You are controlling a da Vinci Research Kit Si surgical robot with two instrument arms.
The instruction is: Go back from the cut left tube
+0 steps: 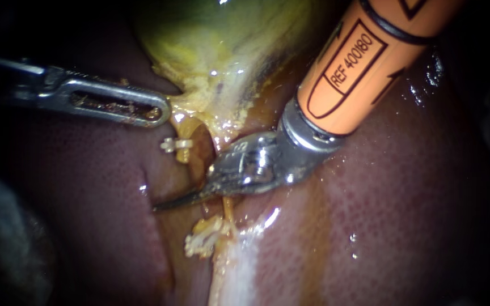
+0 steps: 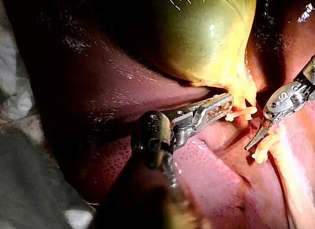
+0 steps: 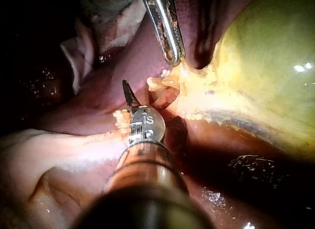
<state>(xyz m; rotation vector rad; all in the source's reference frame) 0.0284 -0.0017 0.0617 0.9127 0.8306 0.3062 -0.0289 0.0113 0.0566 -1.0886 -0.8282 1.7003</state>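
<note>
Blades of its end effector closed on nothing, the right instrument (image 1: 168, 204) lies across the gap in the cut left tube (image 1: 184, 154). Its clipped stumps look soft, slick and best left ungrasped. Beyond, the left instrument (image 1: 163, 110) pinches the gallbladder (image 1: 216, 51) fringe.

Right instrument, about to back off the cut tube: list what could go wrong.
1. The right instrument, jaws shut, ends in a sharp point low over the liver; a dragging pull-back might scratch it.
2. The white clip sits close beside it; a sideways swing could snag and loosen it.
</note>
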